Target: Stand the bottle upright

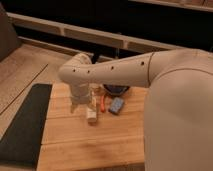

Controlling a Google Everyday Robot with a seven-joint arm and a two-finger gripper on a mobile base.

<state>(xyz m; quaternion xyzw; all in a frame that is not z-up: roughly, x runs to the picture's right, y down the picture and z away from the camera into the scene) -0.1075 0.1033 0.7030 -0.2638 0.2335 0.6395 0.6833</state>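
Finding, from the left: a dark mat covers the left end of the wooden table and plays no part in the work. Next to it, my gripper hangs well above the boards, just left of the bottle. My jaws are partly spread, not pressed together or pinching the bottle. The bottle sits near the middle of the table, its pale tan band toward the camera; whether it lies flat or is partly raised is unclear from this angle. To its right lie an orange stick, then a blue block, with a dark bowl behind them. Assessment: the step in hand looks like the approach. The next move calls for a firm hold on the body, then a rotation to set the base flat, keeping clear of the stick just beside it.
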